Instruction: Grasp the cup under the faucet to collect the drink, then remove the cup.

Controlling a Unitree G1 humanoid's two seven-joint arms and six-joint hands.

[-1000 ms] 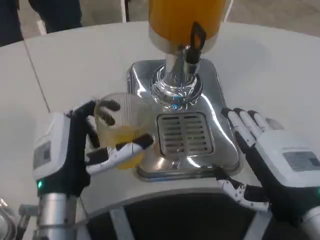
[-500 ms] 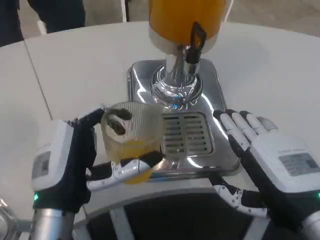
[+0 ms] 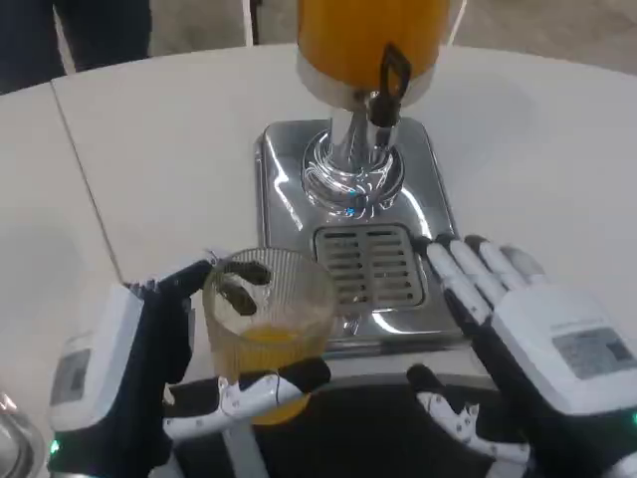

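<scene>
The left hand (image 3: pixel 149 383) gripped the cup (image 3: pixel 267 324), which held some orange drink and was held in the air clear of the drip tray (image 3: pixel 438 299), near the table's (image 3: pixel 159 159) front edge. The right hand (image 3: pixel 528 349) lay released, fingers spread, beside the tray under the faucet (image 3: pixel 383 95).

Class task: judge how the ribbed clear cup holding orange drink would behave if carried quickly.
The cup looks like thin plastic, so it may flex under the left robot hand. Its open top and shallow orange drink suggest sloshing. Probably light; the ribs may aid grip.
</scene>
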